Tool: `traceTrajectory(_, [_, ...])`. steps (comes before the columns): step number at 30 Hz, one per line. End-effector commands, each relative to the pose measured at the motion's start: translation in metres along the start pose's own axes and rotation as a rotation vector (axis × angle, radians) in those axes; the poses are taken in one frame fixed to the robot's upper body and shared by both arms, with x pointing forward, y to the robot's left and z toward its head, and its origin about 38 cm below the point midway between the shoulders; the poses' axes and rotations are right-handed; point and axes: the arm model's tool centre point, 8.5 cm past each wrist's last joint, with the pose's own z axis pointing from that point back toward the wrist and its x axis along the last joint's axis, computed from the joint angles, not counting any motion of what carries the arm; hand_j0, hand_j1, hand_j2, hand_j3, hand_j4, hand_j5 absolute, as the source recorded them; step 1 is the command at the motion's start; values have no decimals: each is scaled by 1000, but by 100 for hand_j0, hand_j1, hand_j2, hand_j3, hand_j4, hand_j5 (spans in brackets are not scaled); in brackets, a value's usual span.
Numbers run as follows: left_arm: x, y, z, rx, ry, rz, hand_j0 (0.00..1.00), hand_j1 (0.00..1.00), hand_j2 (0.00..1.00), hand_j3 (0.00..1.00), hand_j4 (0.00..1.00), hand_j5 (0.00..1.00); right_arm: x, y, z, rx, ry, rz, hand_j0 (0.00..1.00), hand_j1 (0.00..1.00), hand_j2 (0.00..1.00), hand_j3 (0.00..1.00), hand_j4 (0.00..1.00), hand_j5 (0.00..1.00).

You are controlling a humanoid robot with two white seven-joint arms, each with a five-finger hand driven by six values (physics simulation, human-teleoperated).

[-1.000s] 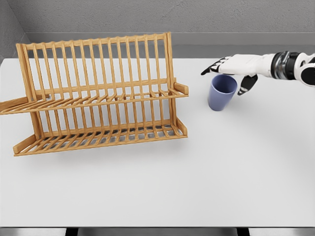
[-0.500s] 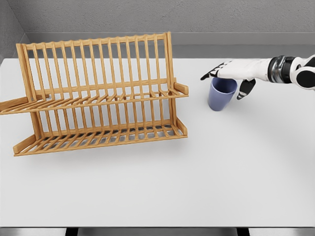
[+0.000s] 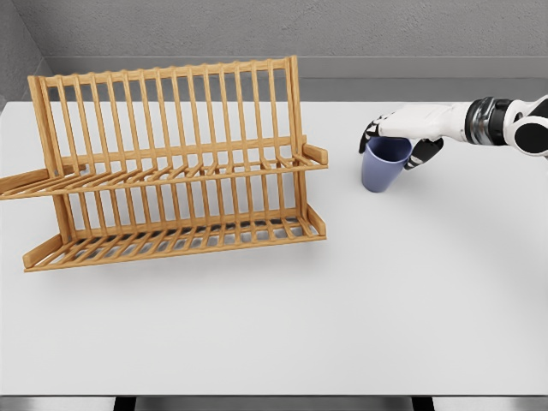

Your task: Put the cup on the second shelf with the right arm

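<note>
A blue-purple cup (image 3: 380, 174) stands upright on the white table (image 3: 342, 300), just right of the wooden two-tier dish rack (image 3: 171, 128). My right hand (image 3: 394, 147) comes in from the right edge and sits over the cup's rim. Its fingers (image 3: 368, 137) curl down on the cup's far left side and the thumb (image 3: 423, 155) presses its right side, so the hand is shut on the cup. The cup still rests on the table. The rack's upper shelf (image 3: 171, 177) and lower shelf (image 3: 171, 241) hold nothing. The left arm is out of view.
The rack's right end pieces (image 3: 315, 155) jut toward the cup, a short gap away. A grey wall (image 3: 342, 34) runs behind the table. The table's front edge (image 3: 274, 396) lies near the picture's bottom.
The right hand has moved slightly left and lowered over the cup, and its spread fingers have curled down around the rim. The cup has not moved.
</note>
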Motion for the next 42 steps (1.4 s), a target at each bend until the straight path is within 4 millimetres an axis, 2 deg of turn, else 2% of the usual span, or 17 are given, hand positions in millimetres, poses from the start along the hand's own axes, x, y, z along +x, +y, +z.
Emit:
traceTrajectory(1, [0,0,0,0,0,1,100,100,100,100,100,100,0,-2,1,-6,-2,-3,63,63,63,63,63,63])
traceTrajectory(12, [0,0,0,0,0,1,100,100,100,100,100,100,-2,-20,11,-58,9,9,63,63,63,63,63,63])
traceTrajectory(19, [0,0,0,0,0,0,100,100,100,100,100,100,-4,-42,23,-114,16,26,64,64,64,64,64,64])
traceTrajectory(22, [0,0,0,0,0,0,100,100,100,100,100,100,-8,-63,38,-181,28,27,64,64,64,64,64,64])
traceTrajectory(24, [0,0,0,0,0,0,100,100,100,100,100,100,-4,-72,44,-212,26,38,64,64,64,64,64,64])
traceTrajectory(30, [0,0,0,0,0,0,100,100,100,100,100,100,-1,-81,49,-225,24,57,64,64,64,64,64,64])
traceTrajectory(31, [0,0,0,0,0,0,100,100,100,100,100,100,4,-83,50,-229,15,72,64,64,64,64,64,64])
traceTrajectory(34, [0,0,0,0,0,1,100,100,100,100,100,100,6,-97,64,-282,16,84,64,64,64,64,64,64])
traceTrajectory(38, [0,0,0,0,0,0,100,100,100,100,100,100,11,-101,67,-295,8,98,64,64,64,64,64,64])
traceTrajectory(42, [0,0,0,0,0,0,100,100,100,100,100,100,19,-108,79,-319,0,133,64,64,64,64,64,64])
